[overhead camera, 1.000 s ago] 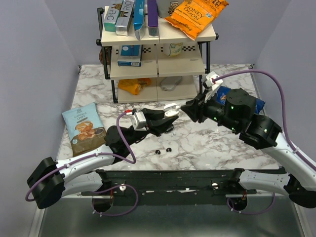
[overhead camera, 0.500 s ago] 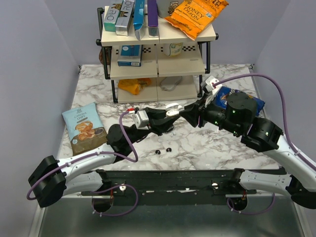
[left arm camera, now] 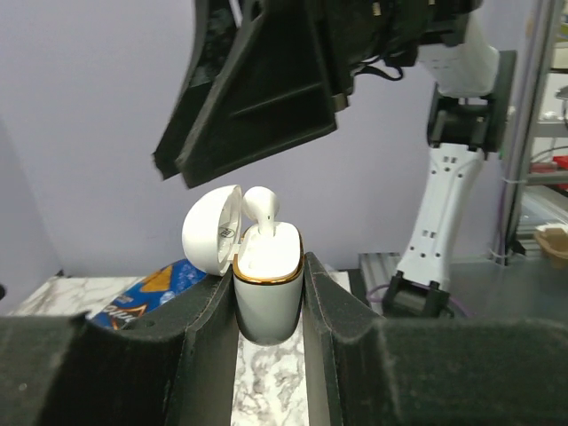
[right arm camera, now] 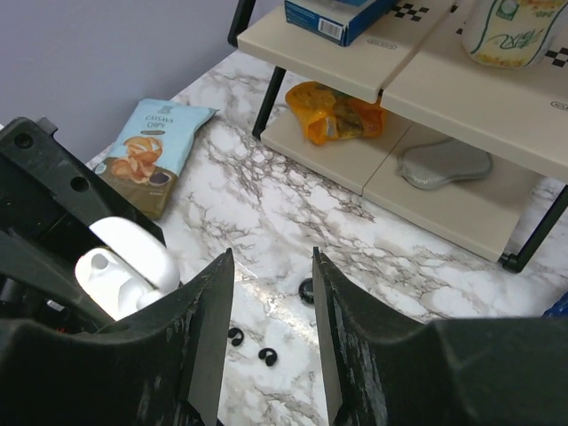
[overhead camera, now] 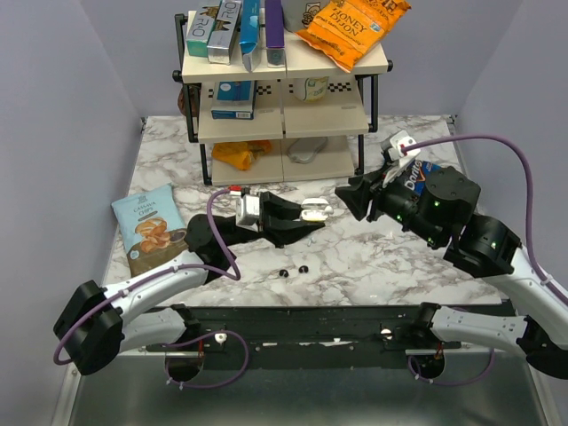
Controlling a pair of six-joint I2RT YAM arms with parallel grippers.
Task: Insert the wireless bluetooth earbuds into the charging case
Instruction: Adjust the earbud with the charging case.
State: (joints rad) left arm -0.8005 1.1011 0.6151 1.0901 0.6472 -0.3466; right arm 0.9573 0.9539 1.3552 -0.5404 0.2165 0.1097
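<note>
Left gripper (overhead camera: 311, 216) grips charging case (left arm camera: 266, 297); bag (overhead camera: 351, 31): "HONEY DIJON".

Top camera looks down from behind; the close wrist cameras face each other, both showing the charging case (left arm camera: 266, 271).

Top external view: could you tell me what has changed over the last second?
The right tool drew back rightward, off the open white charging case, and is empty. The left tool stayed shut on the case, an earbud standing in it; the black pieces on the table did not move.
</note>
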